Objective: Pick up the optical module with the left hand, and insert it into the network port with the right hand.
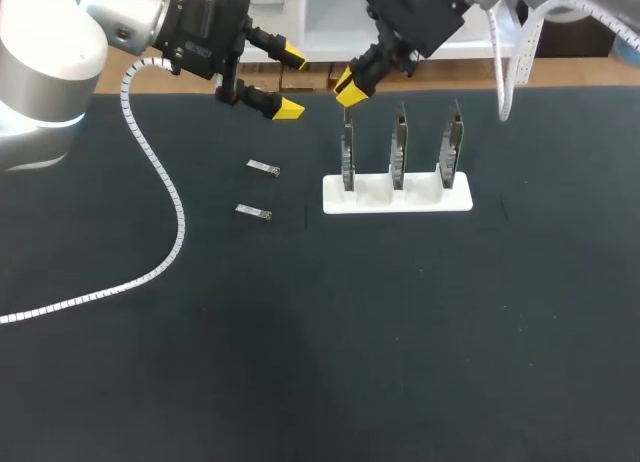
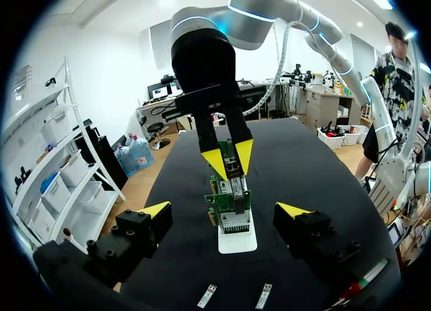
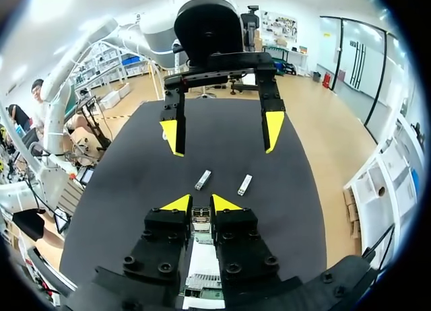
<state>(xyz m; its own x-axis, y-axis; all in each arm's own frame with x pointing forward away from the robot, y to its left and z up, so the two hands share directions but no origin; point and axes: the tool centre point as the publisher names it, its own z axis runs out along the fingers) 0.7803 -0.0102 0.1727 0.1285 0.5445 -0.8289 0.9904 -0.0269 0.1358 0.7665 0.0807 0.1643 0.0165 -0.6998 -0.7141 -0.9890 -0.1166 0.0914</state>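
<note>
Finding: your right gripper (image 1: 350, 90) stands directly over the end circuit board (image 1: 347, 154), the one nearest your left arm, in the white stand (image 1: 420, 199). Its fingers are drawn narrow and pinch a small silver optical module (image 2: 236, 184) from both sides. The module hangs lengthwise below the yellow tips, in line with the network port (image 2: 236, 220) on that board. This placement reads as deliberate, since a straight descent along the board should carry it into the cage. Whether the module's nose has entered the port cannot be told from these views. Your left gripper (image 1: 290, 80) hangs empty beside the stand with its fingers spread wide, apart from the board, so you have a clear look along the row. Two loose modules (image 1: 263, 167) lie flat on the black table (image 1: 400, 332) below it, well short of the stand. Judgement: the pick-up is done and insertion is the step in hand. Risk: a slight tilt in the grip could jam the module at the port's mouth.
</note>
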